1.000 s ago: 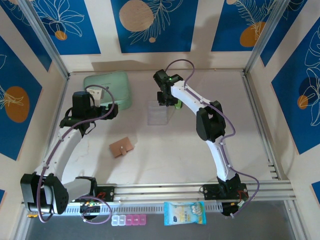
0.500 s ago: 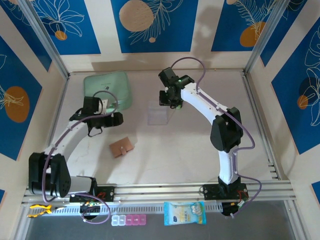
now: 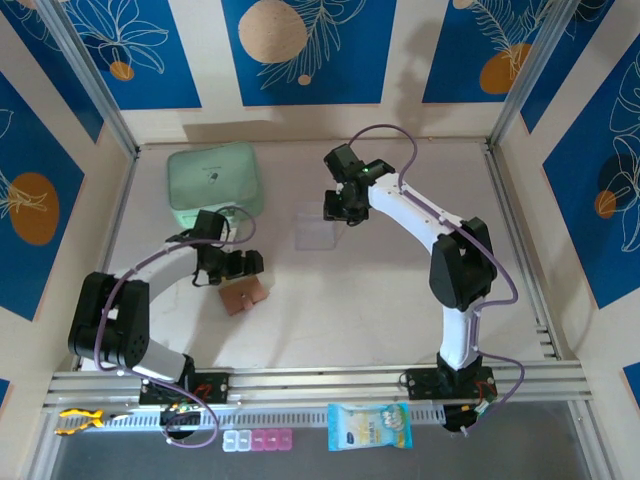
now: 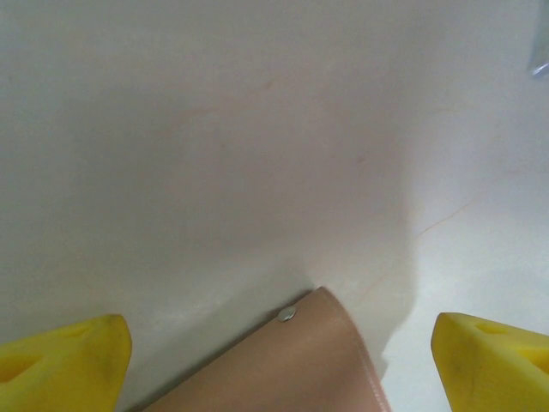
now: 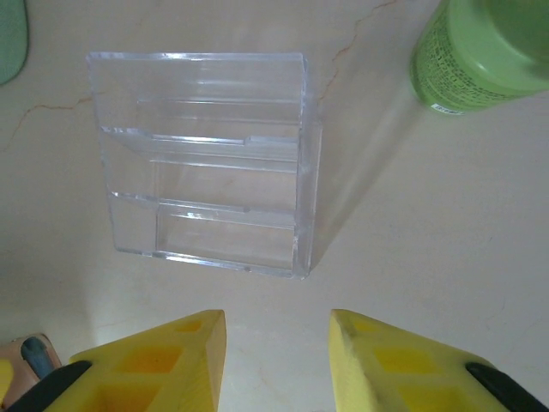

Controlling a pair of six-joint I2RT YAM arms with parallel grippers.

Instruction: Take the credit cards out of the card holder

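The left gripper (image 4: 279, 343), fingers spread wide, hangs low over the closed tan card holder (image 3: 245, 294) on the table (image 3: 340, 300), seemingly lined up to grasp it; the credit cards are probably tucked inside; the right gripper (image 5: 276, 343), jaws narrowly parted and empty, hovers above the clear box (image 5: 206, 163).

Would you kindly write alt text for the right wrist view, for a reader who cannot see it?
A clear plastic box with inner dividers lies on the pale table, just beyond the right gripper, whose yellow fingers stand apart with nothing between them. A green cylinder sits at the top right, apart from the box.
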